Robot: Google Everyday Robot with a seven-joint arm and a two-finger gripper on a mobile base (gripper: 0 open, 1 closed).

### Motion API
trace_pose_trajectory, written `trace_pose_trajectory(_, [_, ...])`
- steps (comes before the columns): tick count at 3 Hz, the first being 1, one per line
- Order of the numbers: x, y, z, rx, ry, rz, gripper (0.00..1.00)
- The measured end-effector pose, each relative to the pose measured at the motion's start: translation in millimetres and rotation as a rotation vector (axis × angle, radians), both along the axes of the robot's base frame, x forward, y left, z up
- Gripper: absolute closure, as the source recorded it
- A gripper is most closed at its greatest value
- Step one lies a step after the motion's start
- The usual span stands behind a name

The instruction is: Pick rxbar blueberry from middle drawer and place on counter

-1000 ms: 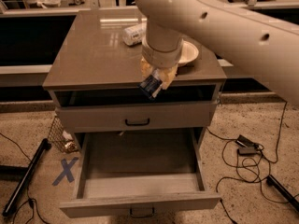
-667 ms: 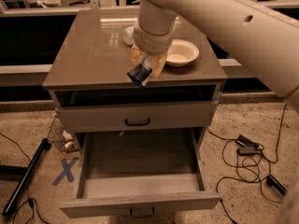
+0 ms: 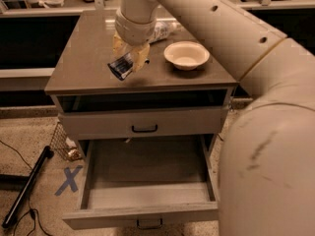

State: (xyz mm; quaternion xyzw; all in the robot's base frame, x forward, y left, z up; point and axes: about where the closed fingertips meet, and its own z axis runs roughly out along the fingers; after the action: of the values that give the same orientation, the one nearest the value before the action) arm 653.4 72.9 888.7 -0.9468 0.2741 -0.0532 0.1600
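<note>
My gripper (image 3: pixel 129 59) is shut on the rxbar blueberry (image 3: pixel 121 67), a small dark blue bar with pale lettering. It holds the bar tilted, just above the middle-left of the counter (image 3: pixel 83 63). The bar's lower end sticks out below the yellowish fingers (image 3: pixel 139 58). The middle drawer (image 3: pixel 147 181) is pulled fully open below, and its floor is bare. My arm comes in from the upper right and fills the right side of the view.
A pale bowl (image 3: pixel 186 54) stands on the counter's right half. A white bottle (image 3: pixel 162 31) lies behind it, partly hidden by my wrist. The upper drawer (image 3: pixel 142 123) with a black handle is shut. A wire basket (image 3: pixel 61 142) and a blue floor cross (image 3: pixel 69 180) are left of the cabinet.
My gripper has carried the bar up from in front of the cabinet's edge and left, to over the counter top. The bowl is now uncovered.
</note>
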Motion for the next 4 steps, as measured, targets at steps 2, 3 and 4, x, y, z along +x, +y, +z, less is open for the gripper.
trace_pose_trajectory(2, [48.7,19.6,-34.7,0.036,0.171,-0.271,0.97])
trace_pose_trajectory(3, [64.9,22.2,-47.9,0.078,0.24,-0.353,0.74])
trace_pose_trajectory(4, [72.6,27.3,-46.8,0.103,0.222,-0.357,0.5])
